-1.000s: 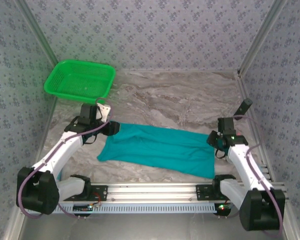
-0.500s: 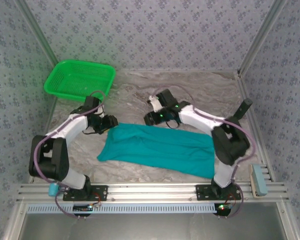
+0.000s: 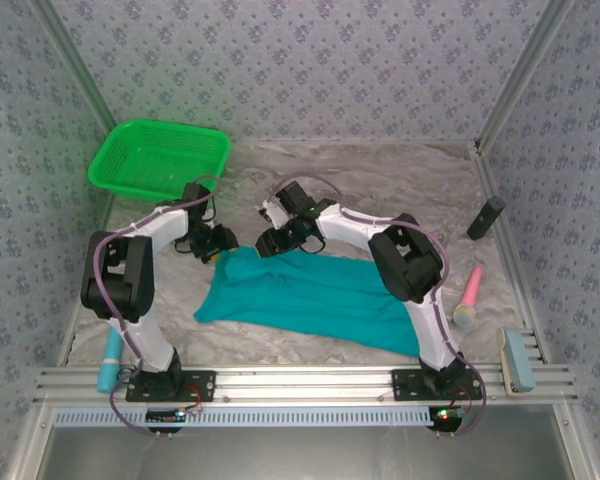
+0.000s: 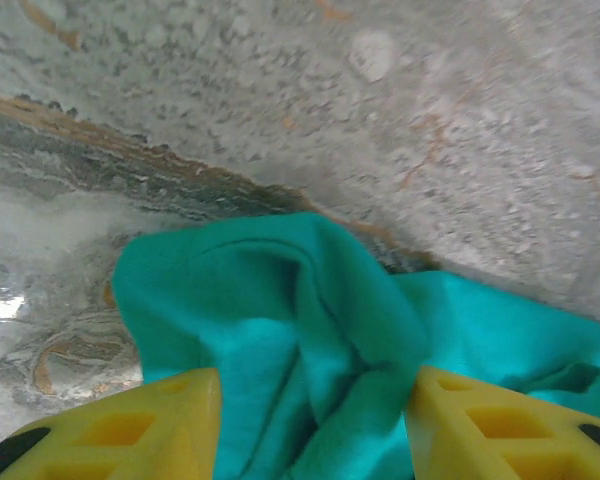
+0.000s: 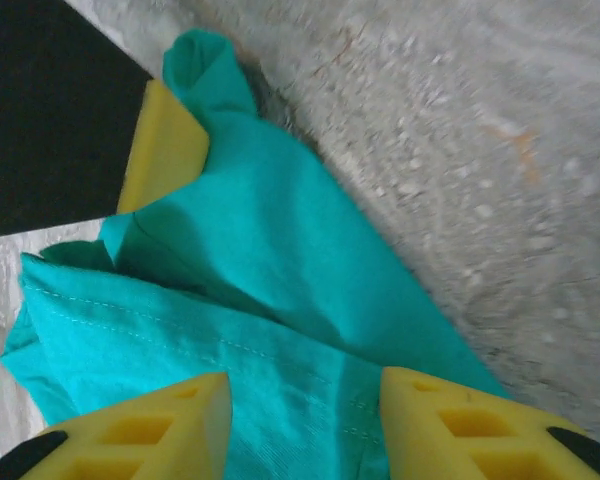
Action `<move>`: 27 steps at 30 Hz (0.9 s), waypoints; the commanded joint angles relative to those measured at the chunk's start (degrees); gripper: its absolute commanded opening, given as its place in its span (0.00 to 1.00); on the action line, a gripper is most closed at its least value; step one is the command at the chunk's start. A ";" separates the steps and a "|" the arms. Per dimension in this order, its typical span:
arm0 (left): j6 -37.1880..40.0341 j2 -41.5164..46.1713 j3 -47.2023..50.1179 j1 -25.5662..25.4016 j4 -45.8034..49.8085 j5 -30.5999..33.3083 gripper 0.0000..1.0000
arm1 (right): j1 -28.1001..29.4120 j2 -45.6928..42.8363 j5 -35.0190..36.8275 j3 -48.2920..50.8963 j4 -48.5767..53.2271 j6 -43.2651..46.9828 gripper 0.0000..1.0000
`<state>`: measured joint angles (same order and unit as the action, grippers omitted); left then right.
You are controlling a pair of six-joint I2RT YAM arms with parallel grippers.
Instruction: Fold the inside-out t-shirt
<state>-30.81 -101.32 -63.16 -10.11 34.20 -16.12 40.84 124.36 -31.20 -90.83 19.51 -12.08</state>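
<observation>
The t-shirt (image 3: 325, 295) lies flat in the middle of the table (image 3: 380, 190), closer to its near edge. The left pincer (image 4: 310, 425) and the right pincer (image 5: 302, 420) both stand open over the t-shirt's far left corner, with cloth between their fingers.

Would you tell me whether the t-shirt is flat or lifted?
Flat: the t-shirt lies on the table as a long band; the left gripper and right gripper straddle its bunched corner.

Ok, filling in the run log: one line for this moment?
left pincer: open, straddling teal t-shirt far-left corner | right pincer: open, straddling far edge beside it
</observation>
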 commanded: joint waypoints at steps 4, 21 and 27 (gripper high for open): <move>3.27 -3.19 -1.06 -1.61 3.50 4.13 0.50 | 0.06 3.94 -3.69 -4.97 5.47 3.17 0.32; 4.30 -5.03 -1.09 -1.93 4.06 7.06 0.49 | 5.65 -19.48 -11.86 17.17 0.13 22.22 0.00; 5.55 -4.10 -1.39 -1.93 4.32 7.01 0.50 | 10.11 -26.18 -3.39 29.62 -3.10 23.22 0.25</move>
<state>-26.98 -104.01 -64.66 -11.81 36.45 -11.94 51.00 98.56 -38.94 -63.44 16.23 8.19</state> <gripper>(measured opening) 0.493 0.209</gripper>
